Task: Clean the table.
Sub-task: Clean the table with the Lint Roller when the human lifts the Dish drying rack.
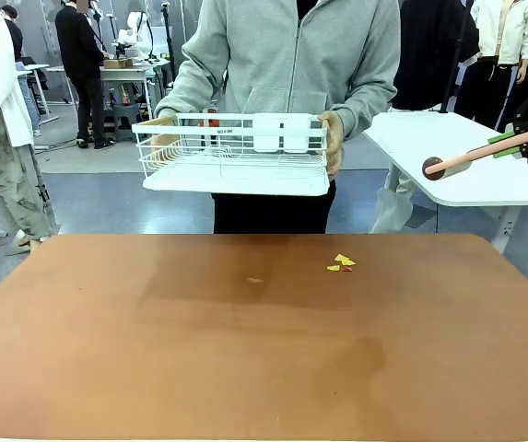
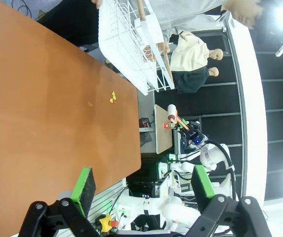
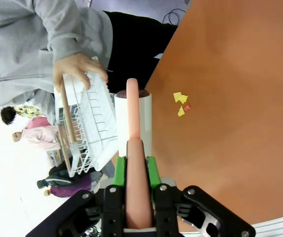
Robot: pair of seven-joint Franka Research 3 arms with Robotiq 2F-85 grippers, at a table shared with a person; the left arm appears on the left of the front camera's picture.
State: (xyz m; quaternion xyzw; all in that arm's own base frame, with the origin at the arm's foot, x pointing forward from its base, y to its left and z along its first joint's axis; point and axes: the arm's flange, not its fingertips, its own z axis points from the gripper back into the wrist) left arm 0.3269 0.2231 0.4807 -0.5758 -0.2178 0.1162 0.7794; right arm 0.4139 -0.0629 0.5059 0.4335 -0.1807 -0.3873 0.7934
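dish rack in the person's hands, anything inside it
No dishes show through the wires of the dish rack. The white caddy on its near wall is opaque, so whatever is inside it is hidden.

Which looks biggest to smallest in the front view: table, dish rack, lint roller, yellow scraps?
1. table
2. white dish rack
3. lint roller
4. yellow scraps
Depths differ, but the gaps are wide enough that the order holds.

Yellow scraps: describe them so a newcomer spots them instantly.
Start at the reddish-brown table. Look near its far edge, right of centre. The scraps are a tiny cluster of yellow bits with one red, brighter than the pale speck to their left.
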